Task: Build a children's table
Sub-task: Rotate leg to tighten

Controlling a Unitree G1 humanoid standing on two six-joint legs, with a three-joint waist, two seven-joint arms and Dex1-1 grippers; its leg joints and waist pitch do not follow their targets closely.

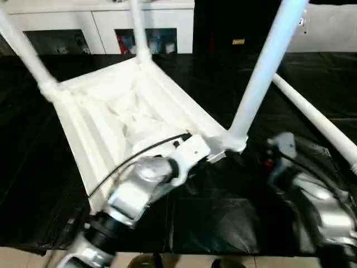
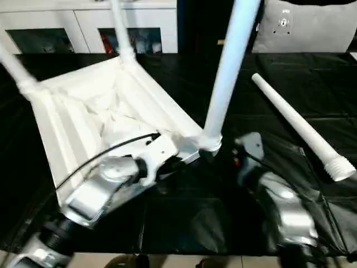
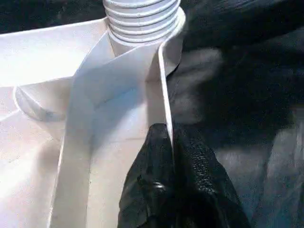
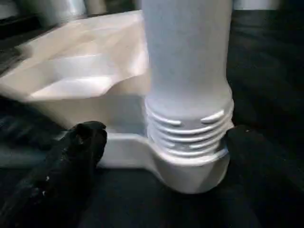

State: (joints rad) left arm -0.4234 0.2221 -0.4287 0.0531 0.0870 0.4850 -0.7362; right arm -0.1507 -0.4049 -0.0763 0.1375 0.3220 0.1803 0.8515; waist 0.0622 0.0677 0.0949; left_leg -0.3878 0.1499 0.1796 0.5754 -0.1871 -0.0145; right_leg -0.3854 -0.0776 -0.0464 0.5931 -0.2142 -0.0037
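Children's table (image 1: 128, 111): it lies upside down on the black-covered table (image 1: 223, 212), with the ribbed underside facing up and three legs standing up from the corner sockets.
Near-right leg (image 1: 262, 72): it rises from the socket (image 4: 190, 166) at the corner nearest to my right arm; some thread rings are visible above the socket rim.
Loose leg (image 2: 298, 125): it lies flat on the black cover to the right of the top, apart from it, with the threaded end toward me.
My left end effector (image 3: 171, 142): the two black fingers are pressed together on the thin side wall of the top, just beside the near-right socket (one finger on each face of the wall).
My right end effector (image 4: 156, 142): spread wide, one finger (image 4: 71, 161) on each side of the near-right leg's base, holding nothing.
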